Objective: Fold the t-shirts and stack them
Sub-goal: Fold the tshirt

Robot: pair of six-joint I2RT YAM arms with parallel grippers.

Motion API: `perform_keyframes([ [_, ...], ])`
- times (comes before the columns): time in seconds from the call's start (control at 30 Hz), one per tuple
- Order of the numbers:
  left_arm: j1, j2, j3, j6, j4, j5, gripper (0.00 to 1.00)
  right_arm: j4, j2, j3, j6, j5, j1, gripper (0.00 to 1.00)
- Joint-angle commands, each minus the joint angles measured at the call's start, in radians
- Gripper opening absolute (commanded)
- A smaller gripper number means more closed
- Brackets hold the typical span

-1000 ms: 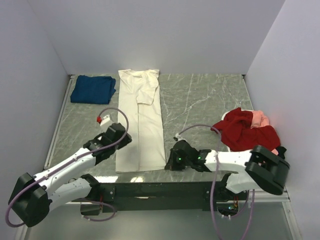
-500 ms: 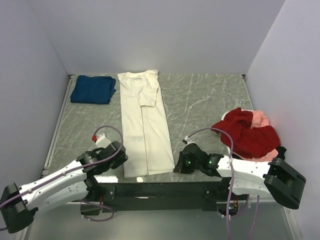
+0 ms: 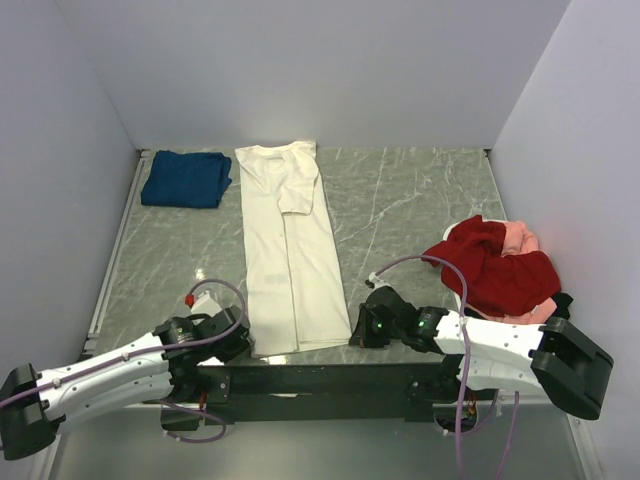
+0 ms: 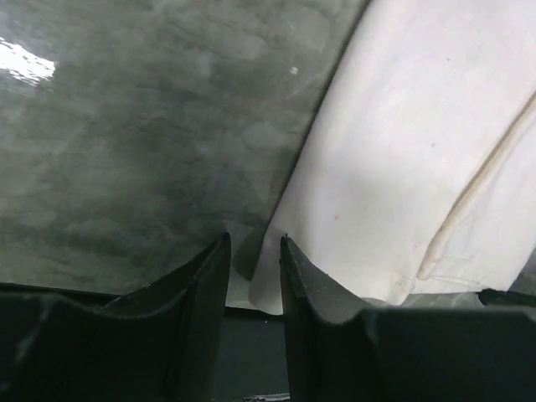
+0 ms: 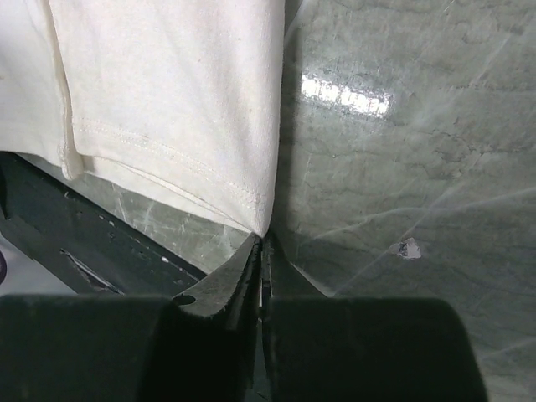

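Now our right claw (image 5: 260, 249) pinches the cream-white t-shirt (image 5: 167, 100) by its near hem; we should close the narrowly parted left claw (image 4: 254, 244) before lifting.

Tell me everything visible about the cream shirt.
The cream shirt is soft cloth, folded lengthwise into a long strip, one sleeve tucked on top, stitched hem at the near edge. It lies flat on the table. The right gripper pinches its right hem corner; the left gripper straddles the left corner, open.
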Motion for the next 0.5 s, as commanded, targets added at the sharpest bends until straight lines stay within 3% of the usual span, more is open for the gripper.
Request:
perform_keyframes([
  [0.0, -0.035, 0.008, -0.025, -0.053, 0.038, 0.020, 0.37, -0.040, -0.009, 0.039, -0.020, -0.003, -0.005, 0.08],
  [0.3, -0.085, -0.016, 0.017, -0.066, -0.024, 0.010, 0.35, -0.112, -0.075, 0.079, -0.028, -0.009, -0.005, 0.29],
  [0.47, -0.087, -0.055, 0.052, -0.060, -0.090, 0.010, 0.36, -0.161, -0.110, 0.095, -0.034, 0.014, -0.010, 0.33],
])
